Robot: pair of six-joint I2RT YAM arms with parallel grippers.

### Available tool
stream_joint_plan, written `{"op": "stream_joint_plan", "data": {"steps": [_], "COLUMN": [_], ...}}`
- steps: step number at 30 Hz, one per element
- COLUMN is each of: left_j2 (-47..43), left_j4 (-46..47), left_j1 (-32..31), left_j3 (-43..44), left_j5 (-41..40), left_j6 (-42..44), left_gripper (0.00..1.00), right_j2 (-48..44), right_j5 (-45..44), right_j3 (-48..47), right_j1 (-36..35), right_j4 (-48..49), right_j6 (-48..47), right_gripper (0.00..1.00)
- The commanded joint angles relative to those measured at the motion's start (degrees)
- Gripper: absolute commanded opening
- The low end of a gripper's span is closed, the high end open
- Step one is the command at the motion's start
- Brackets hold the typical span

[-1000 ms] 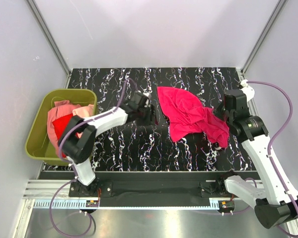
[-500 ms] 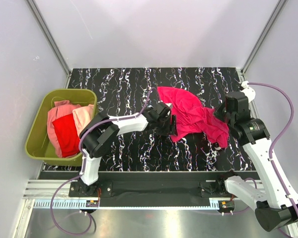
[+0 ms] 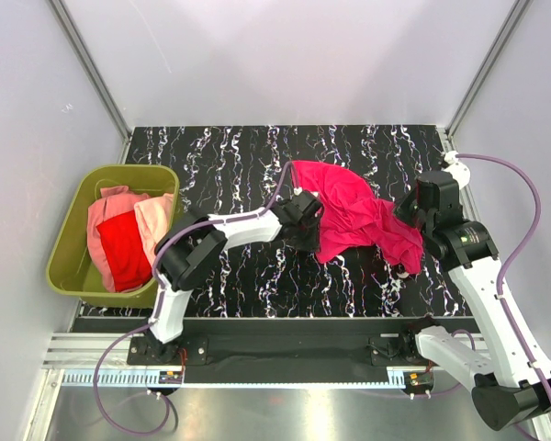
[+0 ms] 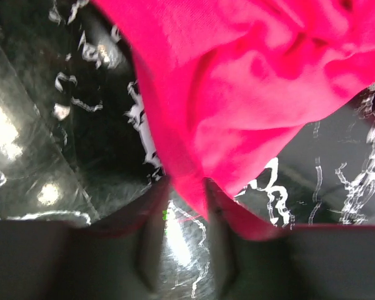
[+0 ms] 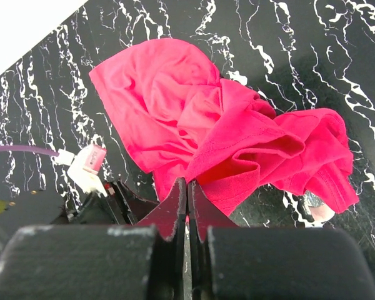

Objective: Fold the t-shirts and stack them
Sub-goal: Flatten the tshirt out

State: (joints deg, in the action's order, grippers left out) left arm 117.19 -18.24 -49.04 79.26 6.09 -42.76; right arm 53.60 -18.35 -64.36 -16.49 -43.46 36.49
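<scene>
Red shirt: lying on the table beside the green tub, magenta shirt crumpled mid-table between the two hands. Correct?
No. The red shirt lies inside the green tub, on the pale pink shirts, not on the table beside it; the top view shows this. The magenta shirt is crumpled mid-table between the left hand and right hand.

The black, white-veined table (image 3: 220,156) carries a crumpled magenta t-shirt (image 3: 349,207) right of centre and an olive tub (image 3: 71,228), seemingly overhanging its left edge.
</scene>
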Motion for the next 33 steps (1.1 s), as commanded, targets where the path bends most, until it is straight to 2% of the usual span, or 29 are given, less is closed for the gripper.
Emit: {"op": "stream_joint_plan", "data": {"steps": [1, 2, 3, 4, 6, 9, 15, 21, 29, 30, 32, 33], "left_j2": [1.38, 1.29, 0.94, -0.11, -1.78, -5.90, -21.26, -34.36, -44.14, -45.63, -46.87, -47.40], "left_j4": [-6.45, -6.72, -6.46, -6.46, -7.16, -12.86, -21.74, -28.60, -40.11, -38.64, -33.91, -28.66], "left_j1": [-1.15, -1.32, -1.33, -1.41, -1.33, -0.80, 1.48, 3.77, 4.39, 4.39, 4.47, 4.48], "left_j3": [0.98, 1.07, 0.98, 0.63, 0.80, 2.82, 2.31, -0.42, 3.09, 2.22, -0.32, -3.99], "left_j5": [-5.82, -5.91, -5.65, -5.82, -6.00, -10.91, -21.09, -27.52, -37.10, -36.85, -31.43, -24.53], "left_j6": [0.49, 0.57, 0.75, 0.66, 1.10, 1.80, 4.70, 5.32, 7.60, 8.22, 10.93, 12.43], "left_gripper": [0.26, 0.11, 0.03, 0.00, 0.00, 0.00, 0.00, 0.00, 0.00, 0.00, 0.00, 0.07], "right_j2": [-0.78, -0.78, -0.78, -0.78, -0.61, 0.09, -1.04, -2.80, -3.59, -3.59, -3.60, -3.33], "right_j5": [0.77, 0.60, 0.42, -0.02, -0.98, -0.55, -4.50, -8.98, -17.24, -17.51, -16.29, -15.58], "right_j3": [-0.33, -0.07, 0.02, 0.02, 0.11, -1.47, -6.74, -14.03, -23.52, -24.05, -24.32, -24.15], "right_j1": [0.06, 0.06, -0.03, 0.05, -0.03, -0.03, 0.05, 0.06, -0.03, 0.05, 0.06, 0.06], "right_j4": [2.59, 2.77, 2.77, 2.86, 2.94, 1.98, -1.71, -6.63, -11.03, -9.81, -9.10, -9.27], "right_j6": [0.42, 0.51, 0.51, 0.51, 0.42, -0.02, -1.51, -2.83, -5.81, -6.51, -7.48, -7.23], "right_gripper": [0.00, 0.00, 0.00, 0.00, 0.00, 0.00, 0.00, 0.00, 0.00, 0.00, 0.00, 0.00]}}
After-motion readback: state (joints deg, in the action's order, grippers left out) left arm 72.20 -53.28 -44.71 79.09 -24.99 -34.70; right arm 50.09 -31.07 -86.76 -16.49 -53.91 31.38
